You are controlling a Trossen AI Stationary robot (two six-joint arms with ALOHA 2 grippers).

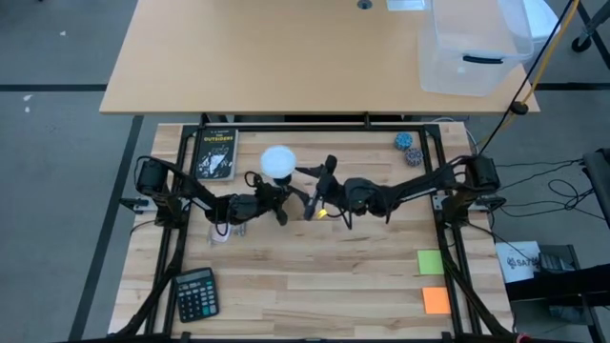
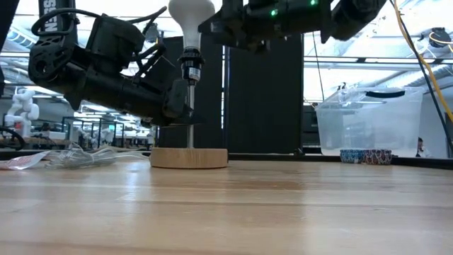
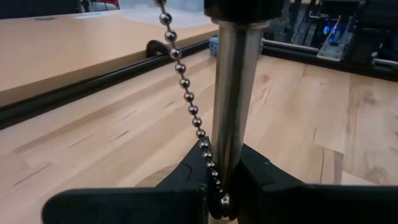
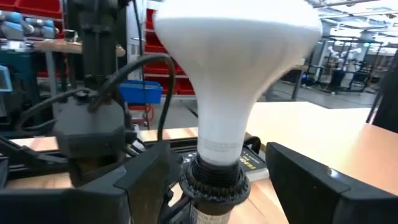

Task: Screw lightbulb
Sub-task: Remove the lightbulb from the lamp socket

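The white lightbulb (image 2: 191, 15) sits in the black socket (image 2: 190, 68) of a lamp stand with a thin metal pole (image 2: 191, 124) and a round wooden base (image 2: 189, 157) resting on the table. A ball chain (image 3: 186, 93) hangs beside the pole. My left gripper (image 3: 227, 180) is shut on the pole below the socket (image 1: 279, 202). My right gripper (image 4: 217, 186) is open, level with the bulb's neck (image 4: 217, 137), a finger (image 4: 146, 177) on either side and not touching; it stands just right of the bulb (image 1: 276, 162) in the high view (image 1: 313, 186). My left gripper pinches the stand's metal pole (image 3: 231, 134) between its two fingers (image 3: 186, 177), about midway between socket and base. The fingers come level from the table's left side and lie across the pole. The stand is upright, its base on the table.
A black book (image 1: 215, 152) lies at the far left, a calculator (image 1: 195, 293) at the near left. A crumpled clear wrapper (image 2: 64, 157) lies left of the base. Green (image 1: 431, 262) and orange (image 1: 436, 300) notes lie at the near right. A clear bin (image 1: 472, 48) stands on the desk beyond.
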